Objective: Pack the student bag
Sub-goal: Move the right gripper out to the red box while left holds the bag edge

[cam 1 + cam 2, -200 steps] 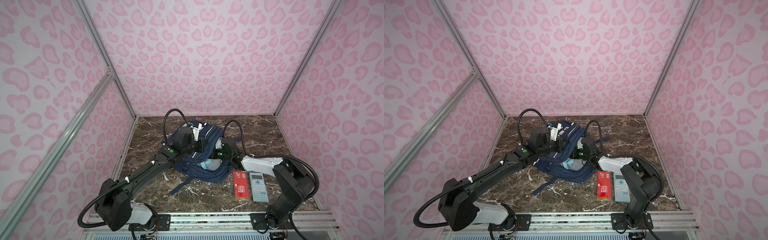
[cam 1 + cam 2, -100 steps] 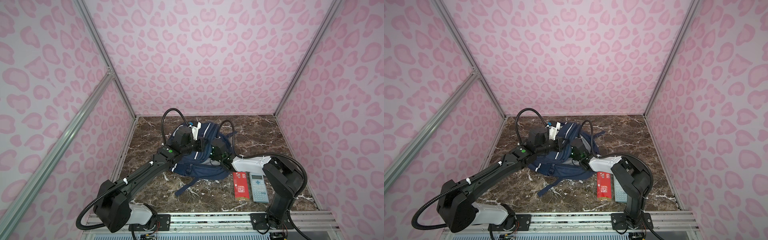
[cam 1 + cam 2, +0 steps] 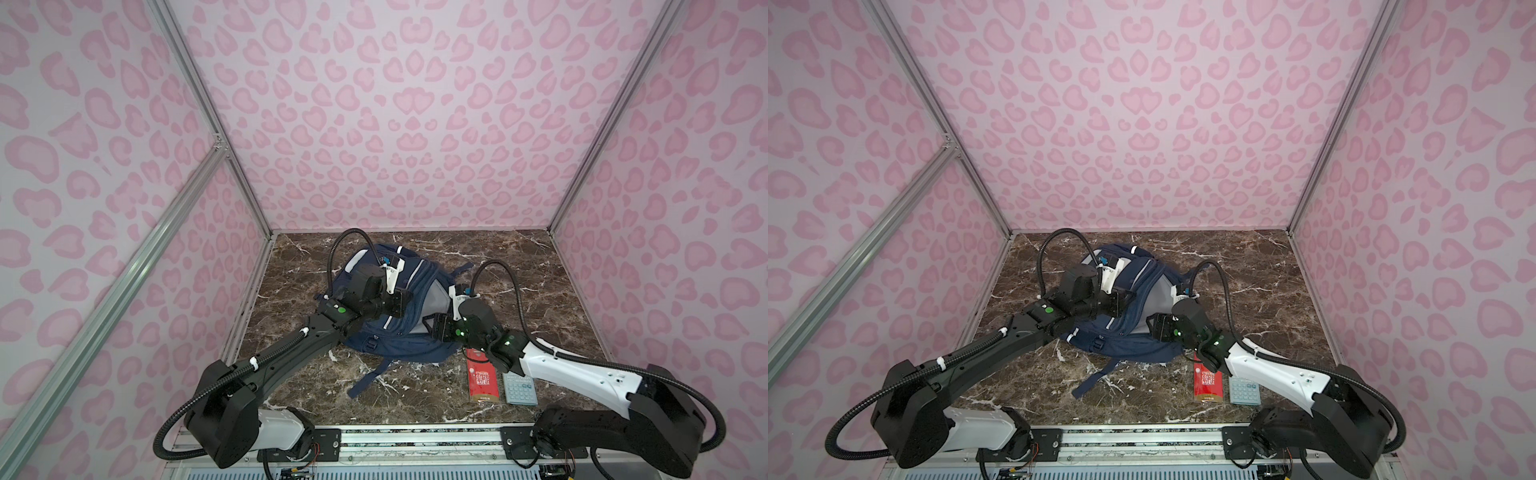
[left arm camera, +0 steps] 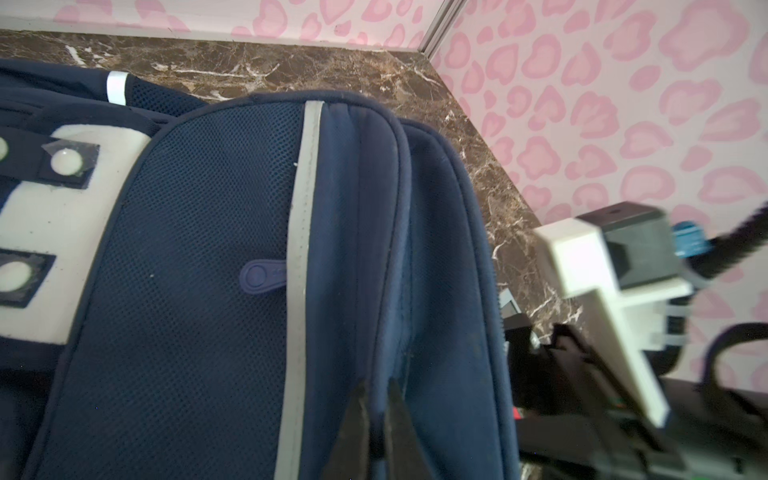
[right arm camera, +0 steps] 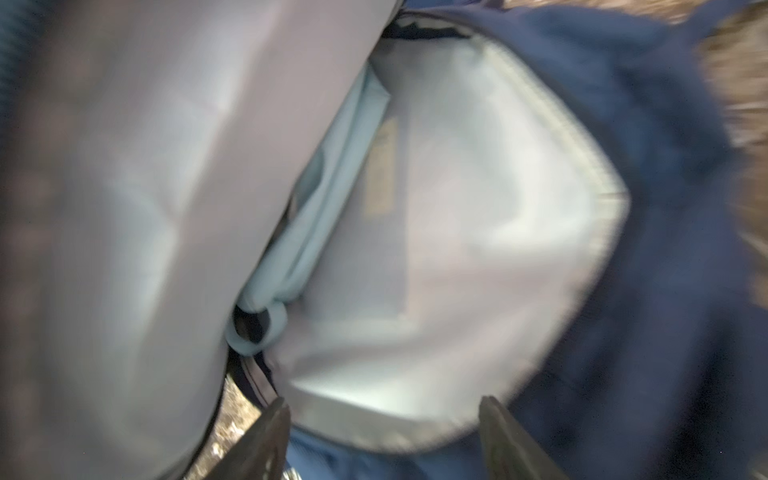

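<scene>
Blue pouch sat in the bag; my right gripper had just opened, left gripper pinching its flap.

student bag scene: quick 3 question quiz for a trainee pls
1. True or false: the left gripper is shut on a fold of the student bag.
2. The right gripper is: A) open, facing the bag's open compartment; B) shut on a strap; C) shut on a zip pull.
3. What soft item lies inside that compartment?
Key: 1 true; 2 A; 3 a light-blue pouch.
</scene>
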Tool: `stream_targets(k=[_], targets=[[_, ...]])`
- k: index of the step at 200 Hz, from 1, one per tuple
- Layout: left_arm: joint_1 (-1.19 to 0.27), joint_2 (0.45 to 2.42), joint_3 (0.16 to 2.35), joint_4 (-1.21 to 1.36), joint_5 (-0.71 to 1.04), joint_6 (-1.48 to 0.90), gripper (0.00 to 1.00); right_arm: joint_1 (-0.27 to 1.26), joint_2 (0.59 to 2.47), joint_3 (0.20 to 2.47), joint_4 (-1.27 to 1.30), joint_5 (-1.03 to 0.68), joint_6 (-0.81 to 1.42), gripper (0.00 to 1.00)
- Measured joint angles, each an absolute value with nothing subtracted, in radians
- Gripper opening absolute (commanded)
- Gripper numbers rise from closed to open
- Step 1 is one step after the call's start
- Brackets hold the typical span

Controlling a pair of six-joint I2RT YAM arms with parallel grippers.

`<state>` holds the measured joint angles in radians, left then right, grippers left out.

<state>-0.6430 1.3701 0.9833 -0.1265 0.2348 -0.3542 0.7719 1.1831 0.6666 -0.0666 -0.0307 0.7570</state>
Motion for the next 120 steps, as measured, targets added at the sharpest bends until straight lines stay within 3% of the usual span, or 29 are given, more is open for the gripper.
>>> stream_targets(k=[10,39,53,74,87,99,120], targets=[[-0.639,1.374,0.984,-0.156,0.227,-0.332,0.03,0.770,1.132,0.657,-0.158,0.010,0.765,0.98],[-0.627,1.357,0.978,-0.233,0.173,-0.288,0.05,0.736,1.001,0.583,-0.389,0.077,0.790,0.99],[-0.623,1.340,0.968,-0.245,0.160,-0.284,0.22,0.707,0.952,0.545,-0.462,0.073,0.797,0.99],[-0.625,1.322,0.956,-0.254,0.162,-0.305,0.67,0.656,0.896,0.506,-0.540,0.048,0.801,0.99],[-0.650,1.285,0.950,-0.263,0.142,-0.354,0.84,0.608,0.888,0.492,-0.575,0.028,0.800,0.98],[-0.707,1.238,0.950,-0.256,0.123,-0.393,0.92,0.564,0.887,0.477,-0.598,0.019,0.790,0.99],[-0.801,1.204,0.948,-0.211,0.111,-0.481,0.94,0.537,0.884,0.461,-0.609,-0.029,0.768,0.95]])
